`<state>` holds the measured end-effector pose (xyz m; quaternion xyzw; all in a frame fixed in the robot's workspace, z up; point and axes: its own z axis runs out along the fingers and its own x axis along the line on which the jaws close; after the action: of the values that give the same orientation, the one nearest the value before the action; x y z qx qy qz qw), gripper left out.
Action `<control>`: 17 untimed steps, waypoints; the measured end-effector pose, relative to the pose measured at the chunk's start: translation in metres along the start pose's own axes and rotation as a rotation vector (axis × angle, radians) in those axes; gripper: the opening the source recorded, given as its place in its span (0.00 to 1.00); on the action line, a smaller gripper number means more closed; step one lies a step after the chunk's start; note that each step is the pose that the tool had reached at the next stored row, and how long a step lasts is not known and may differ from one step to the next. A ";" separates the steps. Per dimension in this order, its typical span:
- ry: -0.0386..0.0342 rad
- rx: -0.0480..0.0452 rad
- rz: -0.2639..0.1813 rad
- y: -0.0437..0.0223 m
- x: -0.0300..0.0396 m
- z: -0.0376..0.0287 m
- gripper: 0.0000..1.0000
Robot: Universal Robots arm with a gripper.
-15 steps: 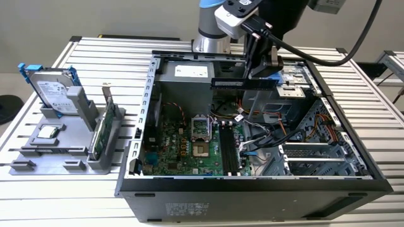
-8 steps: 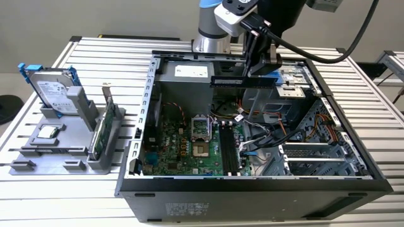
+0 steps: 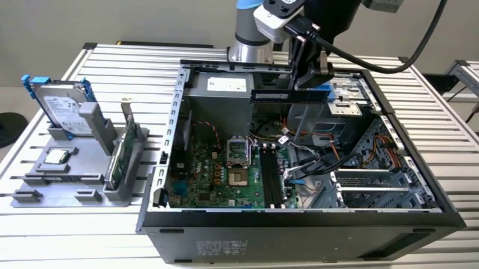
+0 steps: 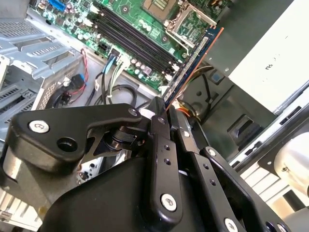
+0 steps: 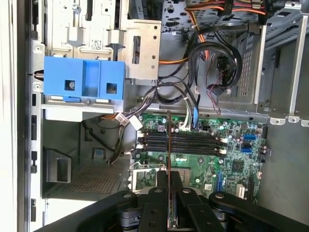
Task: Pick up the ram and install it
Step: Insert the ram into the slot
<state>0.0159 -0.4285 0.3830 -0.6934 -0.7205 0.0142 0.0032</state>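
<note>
The ram (image 3: 288,96) is a long dark stick held level above the open computer case (image 3: 299,216), near its far side. My gripper (image 3: 309,84) is shut on the stick near its middle. In the second wrist view the ram (image 4: 193,60) juts out from the gripper (image 4: 164,110) toward the green motherboard and its black slots (image 4: 130,34). The first wrist view shows the ram (image 5: 168,140) edge-on between the black fingers (image 5: 157,193), hanging above and crossing the slots (image 5: 193,143). Seen from outside, the slots (image 3: 271,179) lie lower in the case, nearer the front.
A grey holder (image 3: 67,168) at the exterior view's left carries a silver hard drive with blue rails (image 3: 64,109), a green card (image 3: 123,151) and a small chip (image 3: 58,157). Inside the case are loose cables (image 5: 212,58), a blue bracket (image 5: 84,82) and the processor socket (image 3: 237,154).
</note>
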 end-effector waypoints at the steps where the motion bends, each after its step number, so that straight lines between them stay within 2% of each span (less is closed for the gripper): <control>1: -0.0001 0.0000 0.000 0.0000 0.0003 0.0000 0.00; 7: 0.0000 0.0000 0.004 -0.0004 0.0045 0.0000 0.00; 17: 0.0001 0.0000 0.004 -0.0004 0.0056 0.0000 0.00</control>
<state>0.0153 -0.4230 0.3829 -0.6949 -0.7189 0.0142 0.0032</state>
